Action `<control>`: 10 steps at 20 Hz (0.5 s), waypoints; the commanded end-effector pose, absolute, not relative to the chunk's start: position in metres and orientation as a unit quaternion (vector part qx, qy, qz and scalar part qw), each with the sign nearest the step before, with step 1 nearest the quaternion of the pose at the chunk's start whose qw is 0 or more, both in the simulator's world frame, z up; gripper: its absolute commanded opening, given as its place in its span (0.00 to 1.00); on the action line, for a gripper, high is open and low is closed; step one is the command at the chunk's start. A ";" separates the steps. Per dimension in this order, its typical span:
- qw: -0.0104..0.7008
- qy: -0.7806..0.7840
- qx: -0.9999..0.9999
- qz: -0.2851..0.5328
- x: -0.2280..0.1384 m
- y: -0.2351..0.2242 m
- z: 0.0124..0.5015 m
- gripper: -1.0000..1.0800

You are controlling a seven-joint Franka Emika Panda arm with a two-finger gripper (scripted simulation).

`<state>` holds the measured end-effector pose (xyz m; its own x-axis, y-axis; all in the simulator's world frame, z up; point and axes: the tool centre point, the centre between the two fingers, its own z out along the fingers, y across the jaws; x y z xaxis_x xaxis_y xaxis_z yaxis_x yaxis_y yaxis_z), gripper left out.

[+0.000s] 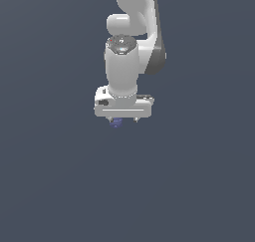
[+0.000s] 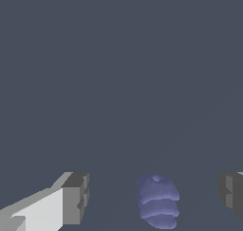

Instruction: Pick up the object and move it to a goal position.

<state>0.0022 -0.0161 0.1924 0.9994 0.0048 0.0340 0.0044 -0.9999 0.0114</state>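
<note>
The object (image 2: 158, 202) is a small blue-purple ridged lump. In the wrist view it lies between the two grey fingers (image 2: 76, 197), with a gap on either side. My gripper (image 2: 154, 197) is open around it and touches it with neither finger. In the exterior view the white hand hangs straight down and the object (image 1: 116, 122) peeks out just under its lower edge, toward the exterior view's left of the hand's middle. The gripper (image 1: 123, 119) fingers are mostly hidden by the hand there.
A flat, plain dark grey surface (image 1: 60, 176) fills both views. The white arm (image 1: 132, 17) rises behind the hand.
</note>
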 end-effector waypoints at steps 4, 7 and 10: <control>0.006 0.003 1.000 0.017 0.003 -0.016 0.193 0.96; 0.006 0.002 1.000 0.017 0.001 -0.017 0.192 0.96; 0.005 0.001 1.000 0.016 -0.003 -0.020 0.186 0.96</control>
<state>-0.0008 -0.0181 0.1889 0.9994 0.0034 0.0334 0.0030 -0.9999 0.0110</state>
